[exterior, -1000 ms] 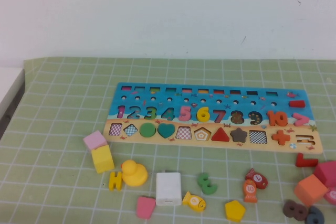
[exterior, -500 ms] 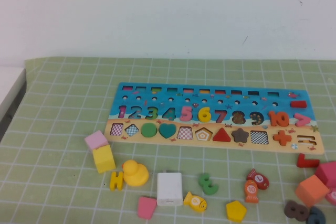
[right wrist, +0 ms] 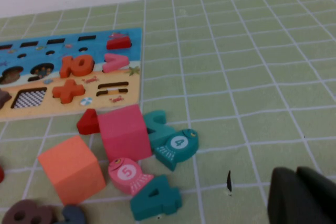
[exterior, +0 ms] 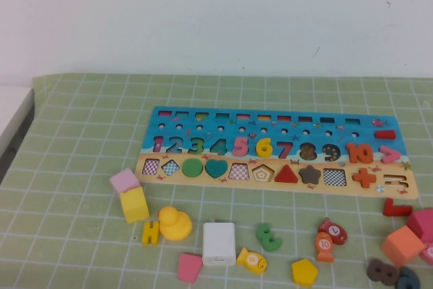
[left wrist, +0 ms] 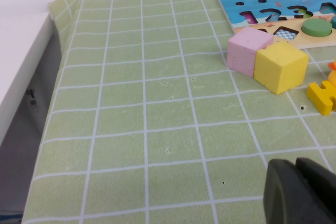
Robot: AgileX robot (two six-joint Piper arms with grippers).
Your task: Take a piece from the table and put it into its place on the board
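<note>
We see the yellow 6 (exterior: 263,147) seated in the board (exterior: 203,118) at frame centre. The left claw (left wrist: 302,192) and right claw (right wrist: 304,198) hover above the worktop (exterior: 81,140); both are shut and empty.

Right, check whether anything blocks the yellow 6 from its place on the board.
Nothing visible does: the yellow 6 already sits in the board's number row. The left gripper and right gripper hang over the table off the board's ends.
</note>
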